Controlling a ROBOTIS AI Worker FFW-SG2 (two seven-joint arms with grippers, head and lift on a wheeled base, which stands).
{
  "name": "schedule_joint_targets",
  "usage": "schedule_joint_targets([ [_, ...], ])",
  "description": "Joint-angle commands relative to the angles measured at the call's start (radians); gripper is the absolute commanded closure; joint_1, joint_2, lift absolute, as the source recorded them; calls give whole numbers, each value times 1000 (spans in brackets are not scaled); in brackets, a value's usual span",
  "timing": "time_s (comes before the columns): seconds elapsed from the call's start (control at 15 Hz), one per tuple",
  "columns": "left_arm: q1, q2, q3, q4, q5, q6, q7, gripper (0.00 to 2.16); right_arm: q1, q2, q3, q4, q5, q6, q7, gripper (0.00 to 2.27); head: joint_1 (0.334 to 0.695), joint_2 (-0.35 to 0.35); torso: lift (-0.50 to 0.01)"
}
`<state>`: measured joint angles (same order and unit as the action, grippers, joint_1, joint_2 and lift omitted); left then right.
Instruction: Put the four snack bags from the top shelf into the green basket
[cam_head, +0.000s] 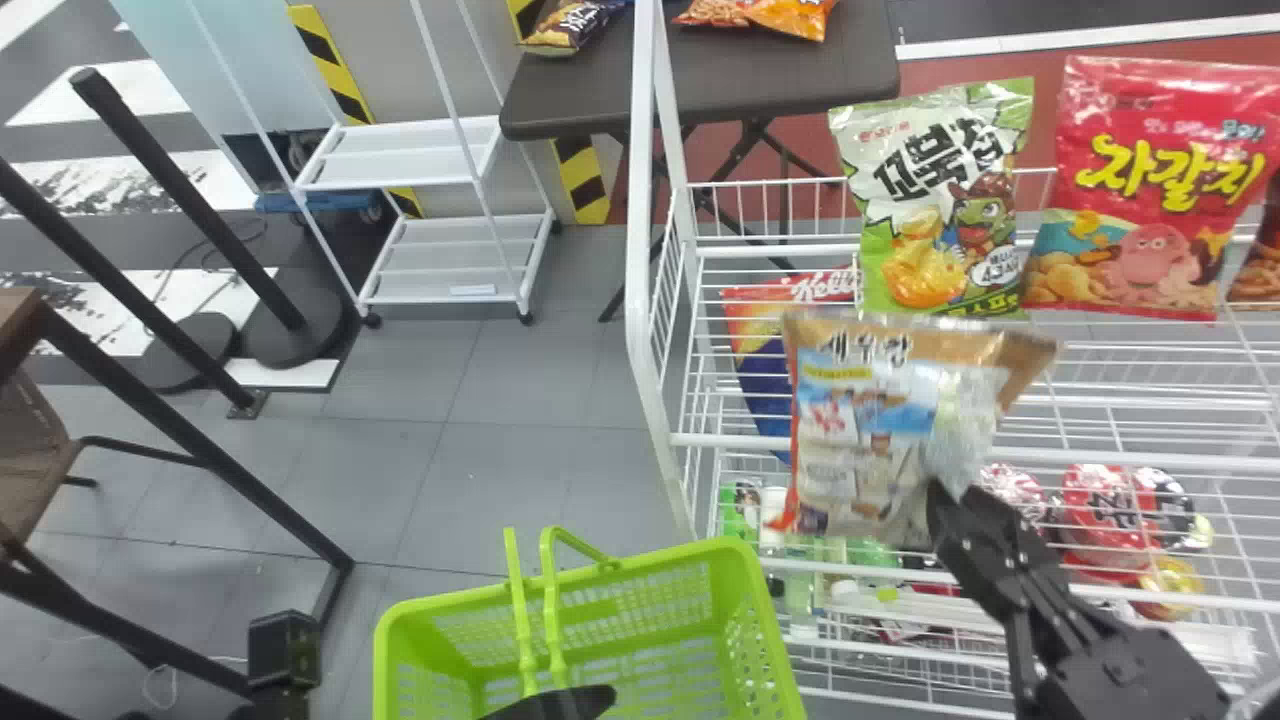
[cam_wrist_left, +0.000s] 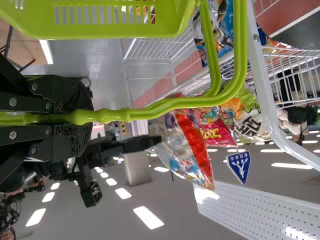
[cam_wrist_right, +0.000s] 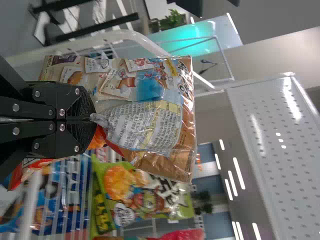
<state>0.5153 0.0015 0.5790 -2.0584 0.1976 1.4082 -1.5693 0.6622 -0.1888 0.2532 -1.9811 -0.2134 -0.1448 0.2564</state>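
Note:
My right gripper (cam_head: 950, 500) is raised in front of the rack, pinching a brown snack bag (cam_head: 870, 430) by one edge. In the right wrist view the fingers of the right gripper (cam_wrist_right: 92, 118) are shut on the crumpled edge of the brown bag (cam_wrist_right: 145, 125). Behind it, a green snack bag (cam_head: 940, 200) and a red snack bag (cam_head: 1150, 190) stand on the top shelf, another at the right edge. The green basket (cam_head: 640, 600) is at bottom centre, left of the rack. My left gripper (cam_head: 562, 703) holds it; in the left wrist view the left gripper (cam_wrist_left: 82, 117) is closed around its handles (cam_wrist_left: 150, 111).
The white wire rack (cam_head: 660, 440) has its post between basket and shelves. A red-and-blue bag (cam_head: 760, 350) sits on a lower level, with cups and bottles (cam_head: 1120, 520) below. Behind are a dark table (cam_head: 590, 95) with snack bags and a white cart (cam_head: 440, 260).

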Motion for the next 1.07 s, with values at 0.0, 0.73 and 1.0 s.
schedule_joint_targets([
  [0.0,0,-4,1,4,0,-10,-11,1889,34,-54,35,-55,-29,71,0,2246,695,301,0],
  [0.73,-37,-4,-4,15,-6,-10,-11,1889,-110,-73,317,67,-53,429,15,1835,695,350,0],
  [1.0,-38,-4,-10,12,-7,-10,-11,1889,-191,-49,354,186,-41,365,24,-2,695,350,0],
])
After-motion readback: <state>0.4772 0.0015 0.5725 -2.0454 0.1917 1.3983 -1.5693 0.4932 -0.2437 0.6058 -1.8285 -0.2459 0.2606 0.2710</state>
